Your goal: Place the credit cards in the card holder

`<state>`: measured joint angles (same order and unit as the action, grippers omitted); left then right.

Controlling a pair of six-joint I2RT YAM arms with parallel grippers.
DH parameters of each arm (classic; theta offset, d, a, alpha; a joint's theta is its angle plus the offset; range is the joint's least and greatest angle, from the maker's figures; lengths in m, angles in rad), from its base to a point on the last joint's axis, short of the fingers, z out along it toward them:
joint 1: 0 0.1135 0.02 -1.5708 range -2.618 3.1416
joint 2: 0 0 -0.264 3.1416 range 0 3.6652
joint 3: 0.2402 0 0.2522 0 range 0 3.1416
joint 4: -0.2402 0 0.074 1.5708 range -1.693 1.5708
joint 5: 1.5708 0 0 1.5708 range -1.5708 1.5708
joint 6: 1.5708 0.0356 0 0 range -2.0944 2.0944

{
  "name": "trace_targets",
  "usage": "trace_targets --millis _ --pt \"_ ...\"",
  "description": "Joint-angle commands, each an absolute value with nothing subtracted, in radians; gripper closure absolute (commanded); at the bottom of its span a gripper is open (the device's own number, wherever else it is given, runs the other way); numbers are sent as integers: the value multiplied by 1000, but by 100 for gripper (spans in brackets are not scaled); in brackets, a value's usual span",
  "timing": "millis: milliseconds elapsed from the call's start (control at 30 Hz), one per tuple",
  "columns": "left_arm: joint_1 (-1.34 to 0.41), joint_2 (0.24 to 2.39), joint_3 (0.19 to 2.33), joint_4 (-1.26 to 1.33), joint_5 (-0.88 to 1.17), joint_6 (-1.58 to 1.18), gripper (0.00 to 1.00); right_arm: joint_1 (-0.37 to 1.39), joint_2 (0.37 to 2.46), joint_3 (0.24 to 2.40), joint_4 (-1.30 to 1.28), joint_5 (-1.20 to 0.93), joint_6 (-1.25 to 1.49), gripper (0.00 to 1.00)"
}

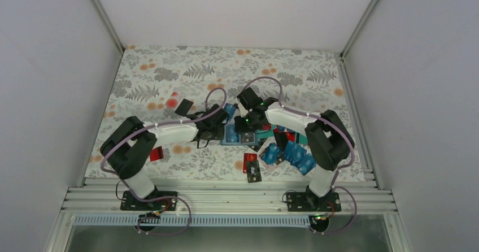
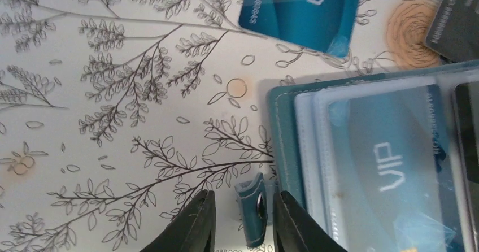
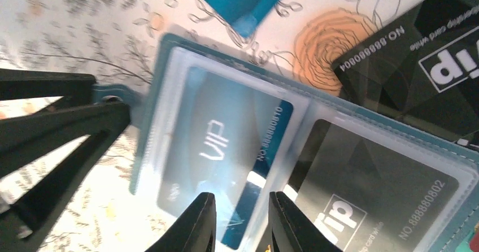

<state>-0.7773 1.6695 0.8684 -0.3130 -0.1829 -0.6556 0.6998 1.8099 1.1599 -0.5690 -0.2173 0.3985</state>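
L gripper (image 2: 243,200): jaws slightly apart astride snap tab (image 2: 254,218) at left edge of card holder (image 2: 279,122), not clamped. Recommend it pin that edge flat. Holder lies open, mid-table. R gripper (image 3: 240,204) over holder, jaws narrowly apart across teal VIP card (image 3: 220,144), which looks part-seated in clear sleeve (image 3: 175,94). Advise pushing it square and fully home. Loose cards (image 1: 288,153) right of holder. Surface: floral cloth (image 1: 169,77), flat. Encl.: plain white walls (image 1: 51,65).
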Motion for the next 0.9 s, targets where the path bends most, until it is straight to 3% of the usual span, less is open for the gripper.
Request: trace_targets --millis 0,133,467,867 --pt "-782 1624 932 -419 -180 -634 70 694 1737 1172 -568 -254 392 74" --pt "-783 1577 958 -461 -147 -634 63 687 1723 1133 -535 -253 390 78" --pt "-784 1603 967 -356 108 -626 66 686 1758 1057 -469 -262 358 95" --pt "-783 1702 962 -330 118 -643 72 686 1793 1015 -437 -238 341 96"
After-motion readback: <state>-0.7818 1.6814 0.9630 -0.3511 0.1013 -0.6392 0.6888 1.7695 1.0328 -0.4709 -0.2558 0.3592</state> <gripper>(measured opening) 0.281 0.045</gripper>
